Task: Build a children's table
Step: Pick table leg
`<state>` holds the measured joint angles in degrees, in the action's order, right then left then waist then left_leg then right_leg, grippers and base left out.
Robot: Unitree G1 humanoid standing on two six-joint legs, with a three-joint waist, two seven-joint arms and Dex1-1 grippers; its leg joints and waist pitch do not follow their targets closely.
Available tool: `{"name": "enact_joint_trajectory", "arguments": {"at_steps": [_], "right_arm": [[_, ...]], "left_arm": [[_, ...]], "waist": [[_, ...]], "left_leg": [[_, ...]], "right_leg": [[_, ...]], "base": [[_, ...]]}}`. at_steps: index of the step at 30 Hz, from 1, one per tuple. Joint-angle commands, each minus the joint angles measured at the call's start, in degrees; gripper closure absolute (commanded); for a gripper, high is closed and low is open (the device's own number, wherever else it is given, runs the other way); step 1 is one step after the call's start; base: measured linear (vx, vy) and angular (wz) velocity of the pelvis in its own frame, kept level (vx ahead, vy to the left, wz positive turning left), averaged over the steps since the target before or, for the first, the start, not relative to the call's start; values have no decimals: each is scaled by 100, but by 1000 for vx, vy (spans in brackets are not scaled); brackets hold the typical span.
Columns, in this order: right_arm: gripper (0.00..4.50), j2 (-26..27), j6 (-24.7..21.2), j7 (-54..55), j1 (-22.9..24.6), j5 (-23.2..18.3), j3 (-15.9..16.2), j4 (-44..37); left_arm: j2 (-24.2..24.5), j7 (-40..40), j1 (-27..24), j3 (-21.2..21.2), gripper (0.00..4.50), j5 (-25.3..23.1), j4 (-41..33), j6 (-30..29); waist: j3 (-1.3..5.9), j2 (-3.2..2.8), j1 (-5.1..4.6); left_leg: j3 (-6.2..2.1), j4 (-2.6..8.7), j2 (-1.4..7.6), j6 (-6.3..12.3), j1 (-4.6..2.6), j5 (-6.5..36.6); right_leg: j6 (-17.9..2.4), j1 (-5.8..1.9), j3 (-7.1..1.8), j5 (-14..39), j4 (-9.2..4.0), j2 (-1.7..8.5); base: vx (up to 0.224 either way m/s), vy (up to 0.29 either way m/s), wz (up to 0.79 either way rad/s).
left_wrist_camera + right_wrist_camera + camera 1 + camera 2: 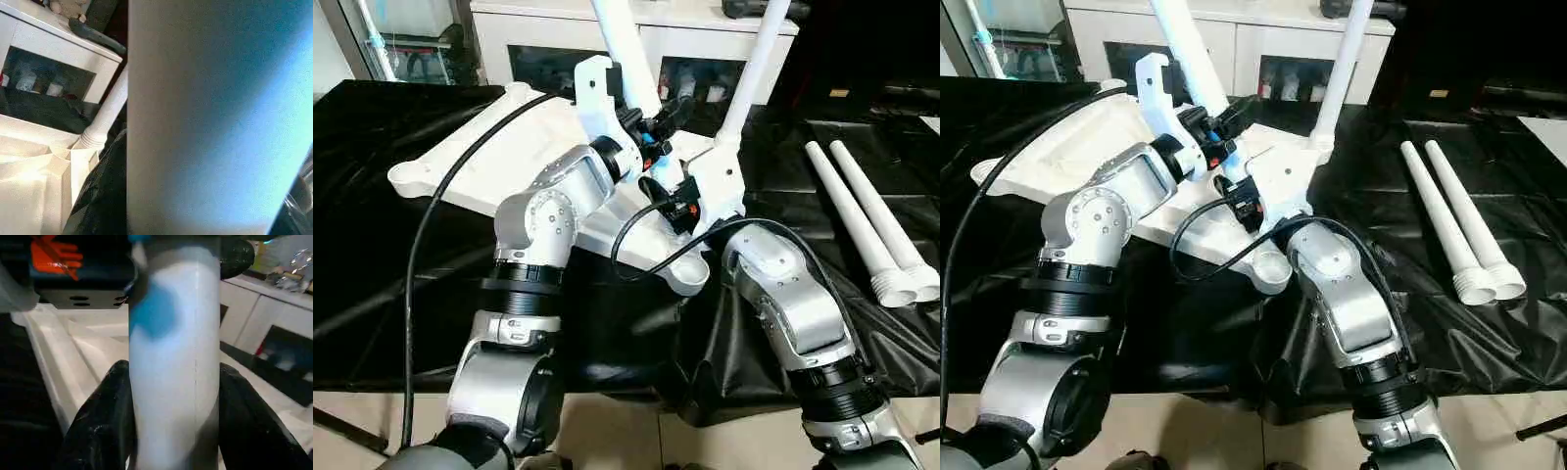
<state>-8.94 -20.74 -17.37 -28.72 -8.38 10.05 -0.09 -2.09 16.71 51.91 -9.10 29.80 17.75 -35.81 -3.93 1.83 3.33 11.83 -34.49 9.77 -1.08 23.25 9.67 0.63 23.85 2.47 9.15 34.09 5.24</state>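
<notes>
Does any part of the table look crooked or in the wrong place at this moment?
Yes. Two legs rise from the upturned tabletop, and they are not parallel: the left leg leans left while the right leg leans right. The right claw grips a leg. Two spare legs lie on the black cloth.

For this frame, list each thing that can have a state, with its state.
tabletop: upside down on the black cloth, ribbed underside up
far leg: upright in a corner socket
held leg: tilted above the tabletop, both grippers at it
two spare legs: lying side by side on the cloth, not fitted
right gripper: fingers either side of the held leg
left gripper: at the held leg, grip unclear
cabinet: doors shut
</notes>
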Motion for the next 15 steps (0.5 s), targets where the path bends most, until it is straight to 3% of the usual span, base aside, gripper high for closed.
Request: {"name": "enact_joint_trajectory", "arguments": {"at_steps": [1, 2, 5, 8, 10, 11, 13, 14, 15], "right_arm": [[194, 59, -70, -307, 35, -618, -367, -262], [191, 6, -280, -504, 18, -882, -480, -341], [153, -244, -935, -963, -81, -1441, -727, -439], [134, -880, -1786, -1791, -281, -2076, -1032, -407], [120, -1315, -2144, -2289, -352, -2312, -1136, -347], [105, -1587, -2418, -2576, -408, -2556, -1254, -297], [103, -1861, -2677, -2872, -452, -2793, -1347, -259], [103, -2260, -3004, -3291, -492, -3101, -1456, -213], [103, -2326, -3093, -3354, -516, -3178, -1498, -175]], "left_arm": [[112, 68, 57, -118, 264, 22, 59, 43], [170, 195, 73, -103, 264, 62, 60, -14], [306, 466, 87, -28, 267, 154, 29, -247], [478, 863, 81, 60, 267, 407, -76, -721], [604, 1067, 83, 156, 267, 459, -113, -905], [684, 1217, 115, 202, 268, 504, -93, -1012], [745, 1347, 162, 210, 268, 577, -63, -1124], [813, 1544, 273, 183, 268, 704, 8, -1319], [829, 1617, 299, 186, 268, 742, 12, -1368]], "waist": [[412, 8, -10], [414, 14, -4], [419, 22, 9], [426, 28, 40], [418, 26, 79], [428, 67, 86], [410, 54, 130], [430, 88, 149], [427, 96, 178]], "left_leg": [[-160, 423, 294, 77, -207, 1082], [-152, 417, 280, 188, -205, 1075], [-161, 413, 300, 255, -221, 903], [-135, 388, 287, 260, -245, 838], [-135, 385, 299, 246, -222, 771], [-134, 380, 291, 236, -216, 753], [-126, 374, 302, 273, -226, 740], [-122, 356, 281, 263, -236, 778], [-122, 353, 306, 274, -233, 703]], "right_leg": [[-1098, -264, -192, 671, -311, 257], [-1140, -282, -193, 602, -304, 252], [-1189, -294, -184, 521, -277, 251], [-1331, -297, -183, 529, -270, 250], [-1329, -299, -191, 547, -272, 269], [-1339, -316, -183, 581, -269, 275], [-1366, -308, -195, 657, -283, 289], [-1380, -330, -184, 779, -283, 299], [-1399, -314, -193, 769, -283, 308]], "base": [[0, 0, 0], [0, 0, 0], [0, 0, 0], [0, 0, 0], [0, 0, 0], [0, 0, 0], [0, 0, 0], [0, 0, 0], [0, 0, 0]]}}
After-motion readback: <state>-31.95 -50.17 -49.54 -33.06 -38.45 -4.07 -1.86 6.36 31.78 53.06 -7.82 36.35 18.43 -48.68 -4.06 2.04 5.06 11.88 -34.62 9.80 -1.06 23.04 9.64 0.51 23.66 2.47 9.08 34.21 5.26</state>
